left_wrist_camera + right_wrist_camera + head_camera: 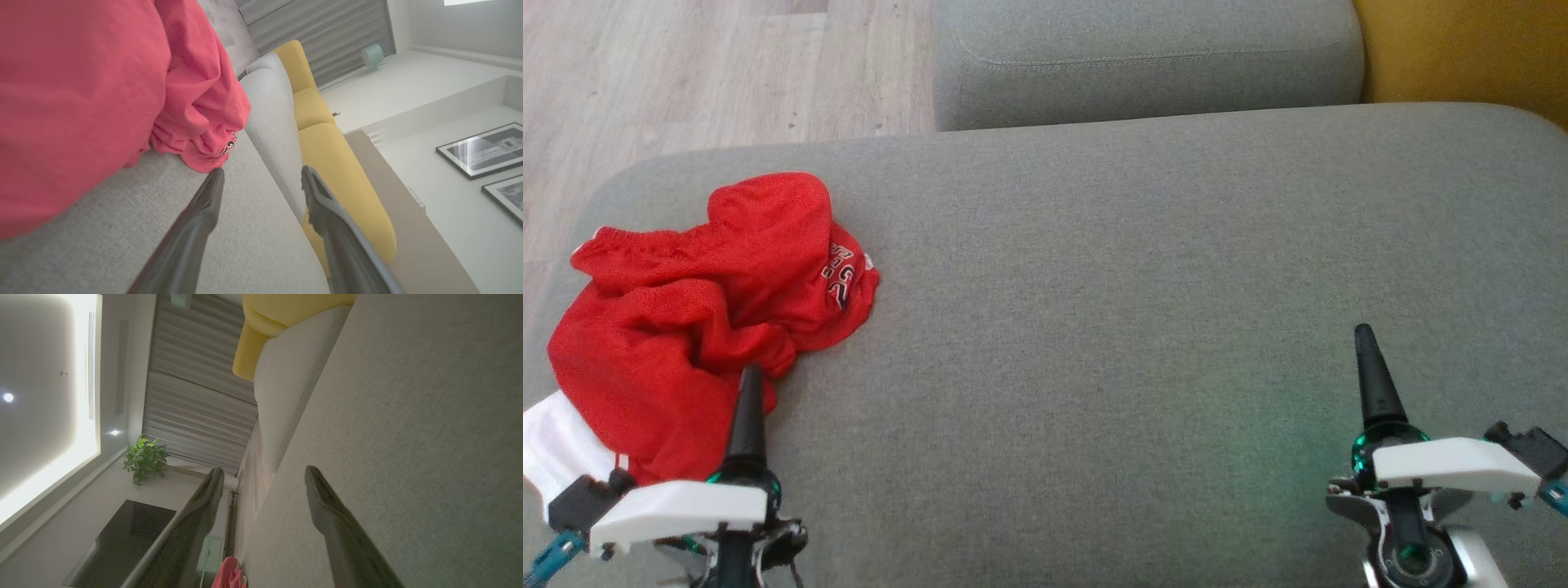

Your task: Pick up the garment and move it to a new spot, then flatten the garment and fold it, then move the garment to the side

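A crumpled red garment with white lettering lies bunched at the left end of the grey sofa seat, a white part lying on the seat at the garment's front left. My left gripper hovers at its near edge, tips just over the red cloth. In the left wrist view the left gripper is open with nothing between its fingers, and the garment lies to their left. My right gripper hangs over the bare seat at the lower right. In its own view the right gripper is open and empty. A red corner of the garment peeks far off.
A second grey cushion sits behind the seat, with a yellow cushion at the back right. Pale wood floor lies beyond the seat's left end. The wide stretch of seat between the grippers is bare fabric.
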Robot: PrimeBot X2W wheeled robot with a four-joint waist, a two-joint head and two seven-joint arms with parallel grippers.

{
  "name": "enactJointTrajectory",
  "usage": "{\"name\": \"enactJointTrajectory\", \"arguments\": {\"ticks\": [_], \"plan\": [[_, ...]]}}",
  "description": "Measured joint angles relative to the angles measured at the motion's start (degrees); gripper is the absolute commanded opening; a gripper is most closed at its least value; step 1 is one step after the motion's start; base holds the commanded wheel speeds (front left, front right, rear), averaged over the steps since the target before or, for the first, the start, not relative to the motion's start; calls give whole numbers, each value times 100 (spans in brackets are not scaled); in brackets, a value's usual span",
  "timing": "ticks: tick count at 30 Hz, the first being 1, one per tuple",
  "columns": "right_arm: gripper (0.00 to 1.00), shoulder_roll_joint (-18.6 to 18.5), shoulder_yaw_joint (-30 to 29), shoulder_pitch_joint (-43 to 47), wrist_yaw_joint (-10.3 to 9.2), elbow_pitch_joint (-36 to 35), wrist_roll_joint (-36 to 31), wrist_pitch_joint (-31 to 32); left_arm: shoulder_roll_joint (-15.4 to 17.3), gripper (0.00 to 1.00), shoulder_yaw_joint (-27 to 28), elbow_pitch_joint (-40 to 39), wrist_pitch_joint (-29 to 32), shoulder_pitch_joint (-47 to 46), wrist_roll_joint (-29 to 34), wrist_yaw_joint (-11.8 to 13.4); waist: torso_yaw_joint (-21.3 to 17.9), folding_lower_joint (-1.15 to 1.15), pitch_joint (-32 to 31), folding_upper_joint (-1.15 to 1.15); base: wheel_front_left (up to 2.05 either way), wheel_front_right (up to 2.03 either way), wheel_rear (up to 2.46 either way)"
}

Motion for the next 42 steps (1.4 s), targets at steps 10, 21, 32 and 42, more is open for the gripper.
{"name": "enactJointTrajectory", "arguments": {"ticks": [10, 21, 32, 42], "plan": [[100, -55, 318, -52, 0, 35, -1103, -159, 4, 100, -59, -146, -147, 3, 1414, 243, 13, 0, -15, 0, 0, 0, 0], [100, -93, 449, -176, 0, 76, -2435, -324, 70, 100, -279, -255, -325, 5, 2470, 368, 61, 0, -47, 0, 0, 0, 0], [100, -69, 475, -175, 0, 147, -3521, -508, 193, 100, -489, -379, -503, 6, 3240, 516, 89, 0, -76, 0, 0, 0, 0], [100, 1, 346, -179, 0, 222, -4403, -675, 260, 100, -622, -524, -668, 7, 3921, 632, 102, 0, -98, 0, 0, 0, 0]]}}
